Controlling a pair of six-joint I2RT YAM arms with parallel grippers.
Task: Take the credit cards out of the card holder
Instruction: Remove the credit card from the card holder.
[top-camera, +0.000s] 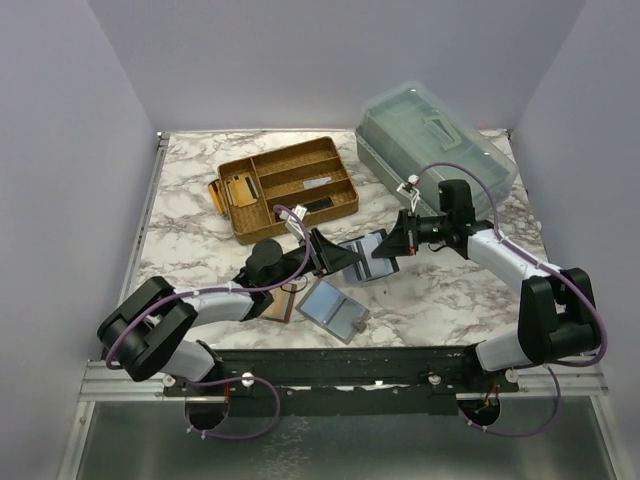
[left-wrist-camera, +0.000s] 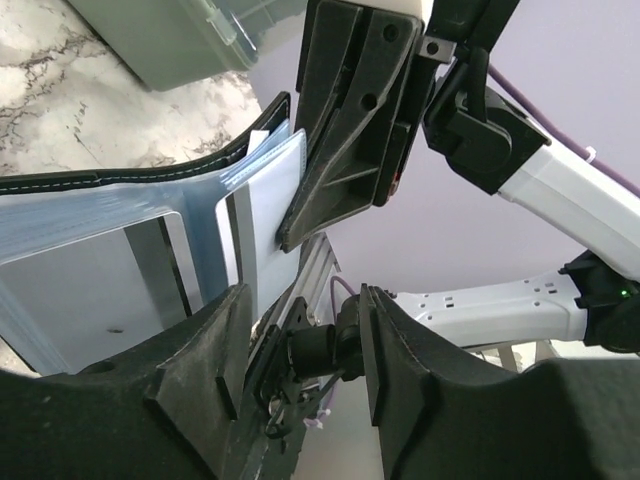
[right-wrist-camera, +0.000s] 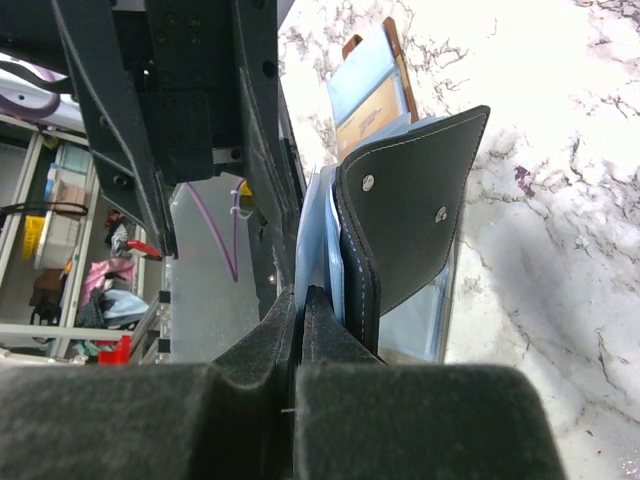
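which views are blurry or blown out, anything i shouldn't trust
Top external: even soft light, sharp, faint shadows on the marble table. Left wrist: card holder sharp, left fingers dark and soft. Right wrist: right fingers a black blur across the bottom, table nearly blown out.

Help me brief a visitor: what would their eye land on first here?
The black card holder, tilted up and open at mid-table, with the right pincer shut on its pale plastic sleeves. Behind stand a tan organiser tray and a translucent lidded box.
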